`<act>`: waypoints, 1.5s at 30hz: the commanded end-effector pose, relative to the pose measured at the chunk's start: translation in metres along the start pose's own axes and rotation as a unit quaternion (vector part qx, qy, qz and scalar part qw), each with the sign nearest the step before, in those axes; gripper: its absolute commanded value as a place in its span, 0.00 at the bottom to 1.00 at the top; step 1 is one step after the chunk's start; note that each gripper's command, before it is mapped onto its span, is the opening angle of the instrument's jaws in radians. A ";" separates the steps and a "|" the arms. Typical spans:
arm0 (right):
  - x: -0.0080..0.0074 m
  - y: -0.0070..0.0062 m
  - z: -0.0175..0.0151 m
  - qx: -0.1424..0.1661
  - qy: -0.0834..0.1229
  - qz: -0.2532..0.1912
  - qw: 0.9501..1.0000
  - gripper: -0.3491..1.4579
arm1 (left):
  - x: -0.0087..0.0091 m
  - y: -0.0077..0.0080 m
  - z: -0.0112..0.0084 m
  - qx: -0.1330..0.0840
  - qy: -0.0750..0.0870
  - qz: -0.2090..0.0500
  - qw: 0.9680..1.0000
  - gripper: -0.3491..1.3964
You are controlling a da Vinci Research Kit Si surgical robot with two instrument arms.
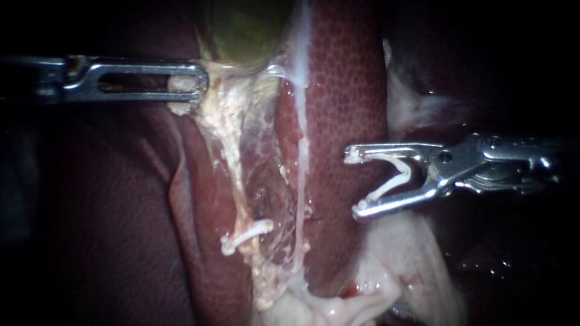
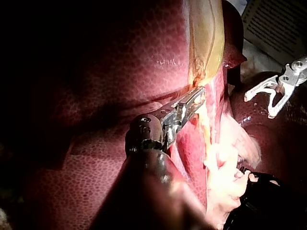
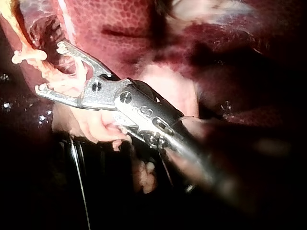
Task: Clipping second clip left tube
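My left instrument [image 1: 184, 81] comes in from the left, its slotted jaws shut on pale tissue at the base of the greenish gallbladder [image 1: 248, 30]. From there the cream left tube [image 1: 232, 163] runs down, and a white clip [image 1: 248, 233] sits across its lower part. A thinner white right tube [image 1: 300, 181] hangs beside it. My right instrument [image 1: 352, 183] hovers over the liver [image 1: 344, 90], right of both tubes and touching neither. Its jaws stand wide apart and hold a white V-shaped clip [image 1: 396, 175] between them. In the right wrist view, the right instrument [image 3: 49, 67] lies close to the clip on the tube [image 3: 29, 56].
Pale fatty tissue [image 1: 338, 305] bunches below the tubes, and more of it lies under my right instrument's shaft. Dark red liver surrounds the field on both sides. In the left wrist view a white grid-patterned object [image 2: 278, 24] lies beyond the liver.
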 end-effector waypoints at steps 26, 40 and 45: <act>-0.0035 0.0005 0.0059 0.011 0.003 -0.017 1.000 0.52 | 0.0000 -0.0001 0.0000 0.000 -0.001 0.000 1.000 0.00; -0.0075 0.0029 0.0142 0.016 0.001 -0.002 1.000 0.52 | 0.0002 -0.0002 0.0003 -0.001 -0.002 0.000 1.000 0.00; -0.0079 0.0032 0.0152 0.018 0.001 0.002 1.000 0.52 | 0.0002 -0.0003 0.0003 -0.001 -0.002 0.000 1.000 0.00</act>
